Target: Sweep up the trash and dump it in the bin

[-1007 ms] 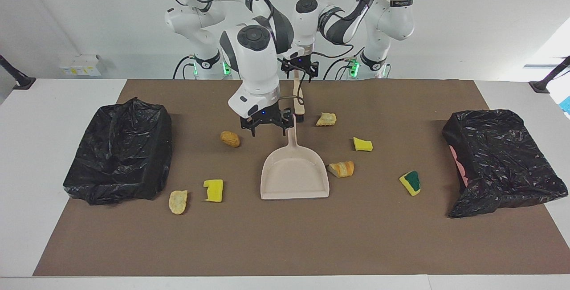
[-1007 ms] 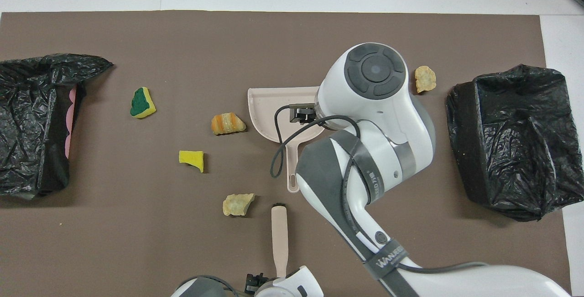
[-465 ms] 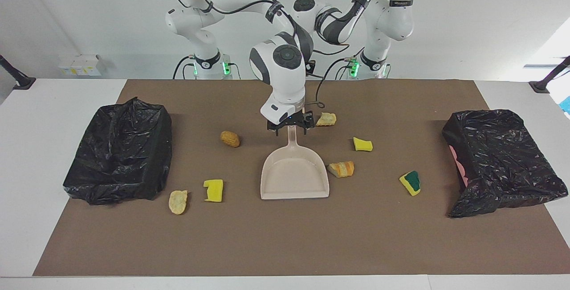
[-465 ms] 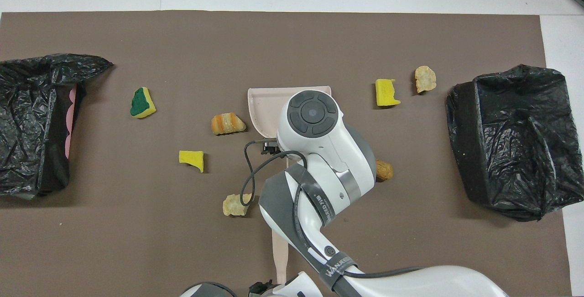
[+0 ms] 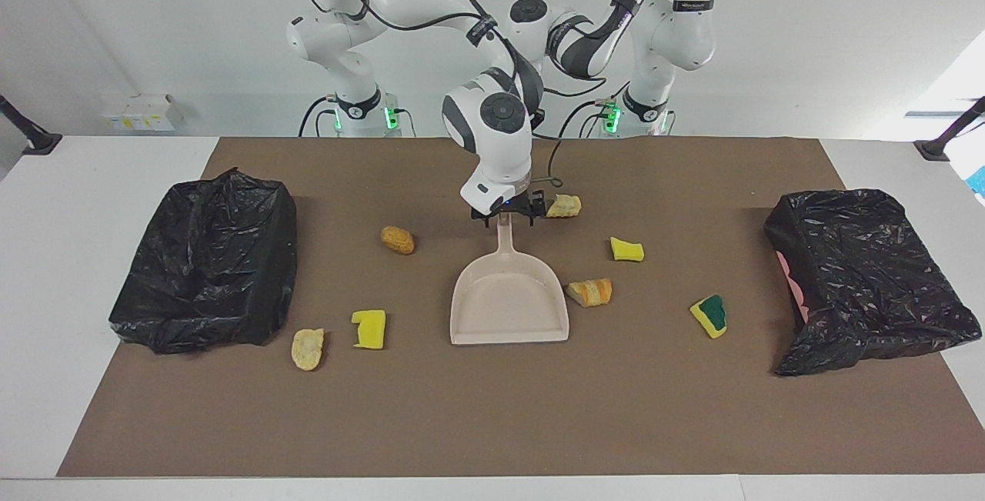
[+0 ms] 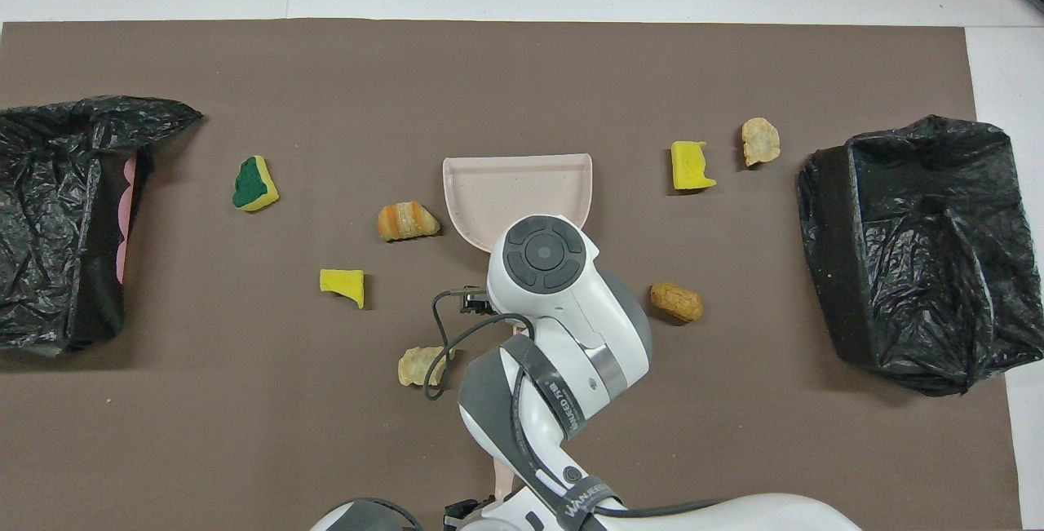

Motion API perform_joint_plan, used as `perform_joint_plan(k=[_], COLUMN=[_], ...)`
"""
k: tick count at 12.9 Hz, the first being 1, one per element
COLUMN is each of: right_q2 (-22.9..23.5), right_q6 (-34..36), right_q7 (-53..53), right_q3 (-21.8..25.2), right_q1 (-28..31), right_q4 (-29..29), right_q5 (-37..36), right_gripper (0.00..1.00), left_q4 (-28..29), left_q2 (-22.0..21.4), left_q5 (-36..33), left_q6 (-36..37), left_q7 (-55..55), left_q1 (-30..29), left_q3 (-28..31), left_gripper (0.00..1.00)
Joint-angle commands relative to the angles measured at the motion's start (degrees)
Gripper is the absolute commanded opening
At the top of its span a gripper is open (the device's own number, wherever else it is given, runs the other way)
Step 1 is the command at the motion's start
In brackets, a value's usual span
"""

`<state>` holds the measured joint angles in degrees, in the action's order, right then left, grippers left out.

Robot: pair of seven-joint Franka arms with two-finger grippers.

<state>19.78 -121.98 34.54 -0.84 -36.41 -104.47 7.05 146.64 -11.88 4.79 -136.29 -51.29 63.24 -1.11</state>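
Right gripper [image 5: 508,215] is down at the tip of the dustpan [image 5: 508,308] handle, fingers spread either side and not yet biting. The trash [image 5: 590,292] lies scattered all round the dustpan, one bread chunk just beside it. Left gripper [image 6: 463,509] is clenched on the brush's handle, so best squeeze square on the dustpan handle and keep the pan's lip flat.

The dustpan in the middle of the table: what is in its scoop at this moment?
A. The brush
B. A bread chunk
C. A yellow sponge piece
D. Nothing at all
D: the dustpan shows a bare beige scoop in both views, and the nearest scrap, a striped bread chunk, lies on the brown mat just beside its rim.
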Motion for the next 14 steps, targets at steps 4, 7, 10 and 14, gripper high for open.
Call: perform_joint_plan(k=[4, 7, 10, 14], right_q2=[-2.4, -2.4, -3.5, -7.9], right_q6=[-0.4, 0.2, 0.8, 5.8], right_q7=[1.1, 0.4, -4.3, -34.3], right_q3=[0.1, 0.1, 0.6, 0.7], right_q1=[0.2, 0.4, 1.3, 9.1], right_q4=[-2.5, -2.3, -1.1, -1.0], right_q5=[1.0, 0.6, 0.0, -0.2], right_gripper=[0.04, 0.0, 0.0, 0.0], left_q4=[0.8, 0.8, 0.4, -4.6], left_q2=[-5.3, -9.2, -12.1, -11.4], left_q5=[0.2, -0.6, -1.4, -1.5], left_q6=[5.7, 12.4, 14.4, 18.2], left_q7=[-0.4, 0.4, 0.8, 10.8], left_q1=[-2.6, -4.8, -10.3, -21.6], left_q3=[0.0, 0.1, 0.1, 0.0], left_gripper=[0.0, 0.0, 0.0, 0.0])
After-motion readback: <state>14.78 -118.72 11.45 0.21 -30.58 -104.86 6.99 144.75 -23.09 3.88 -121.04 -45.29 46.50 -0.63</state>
